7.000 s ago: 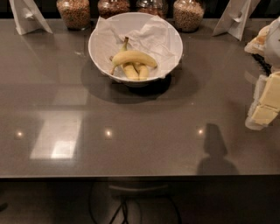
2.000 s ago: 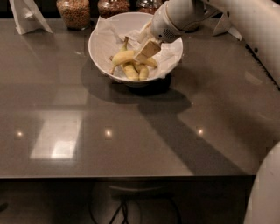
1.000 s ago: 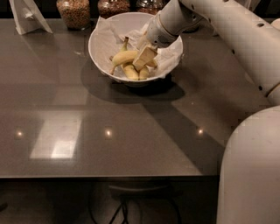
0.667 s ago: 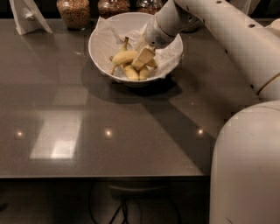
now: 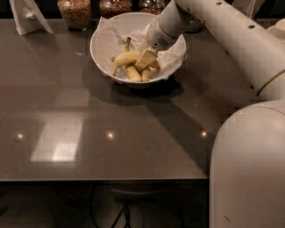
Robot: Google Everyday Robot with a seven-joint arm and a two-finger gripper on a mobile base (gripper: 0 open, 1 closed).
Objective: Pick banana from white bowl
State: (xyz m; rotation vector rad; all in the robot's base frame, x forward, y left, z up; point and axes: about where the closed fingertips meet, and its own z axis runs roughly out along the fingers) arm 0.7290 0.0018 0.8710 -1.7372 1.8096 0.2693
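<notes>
The white bowl, lined with crumpled white paper, stands at the back middle of the dark table. Three yellow bananas lie in it. The banana is the long curved one on top, with its brownish stem pointing up toward the back rim. Two stubbier bananas lie below it. My gripper reaches in from the upper right and is down inside the bowl, over the right end of the long banana. That end is hidden beneath it.
Glass jars of grain stand along the back edge behind the bowl. A white folded card stands at the back left. My arm crosses the right side of the table. The table's front edge runs along the bottom.
The arm swung in from the right side to the bowl. Over the last second the gripper has been closing over the bananas. The bananas have stayed put.
</notes>
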